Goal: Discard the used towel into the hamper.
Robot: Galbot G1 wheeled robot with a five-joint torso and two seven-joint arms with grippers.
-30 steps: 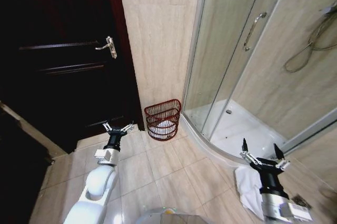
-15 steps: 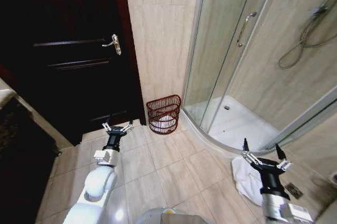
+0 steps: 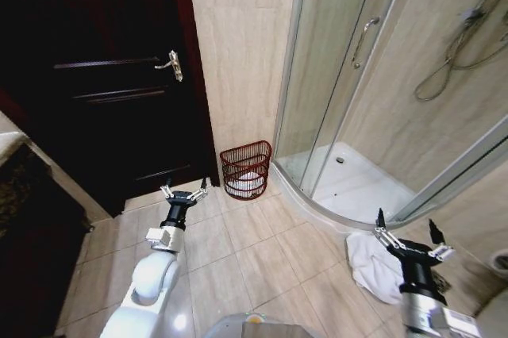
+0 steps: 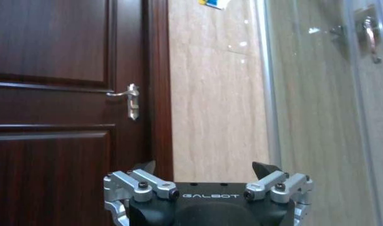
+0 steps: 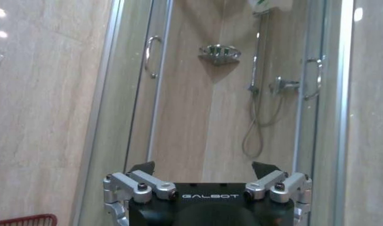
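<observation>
in the head view the hamper (image 3: 245, 170) stands on the tiled floor (image 3: 262, 255) at the centre of the frame, against the beige wall, between the dark door (image 3: 103, 92) and the shower cabin (image 3: 373, 92); something white lies inside it. the white towel (image 3: 371, 263) lies crumpled on the floor at lower right, just beside the shower's curb. the left tool (image 3: 184, 191) hangs at lower left, spread wide and empty. the right tool (image 3: 409, 234) hangs spread and empty above the towel.
</observation>
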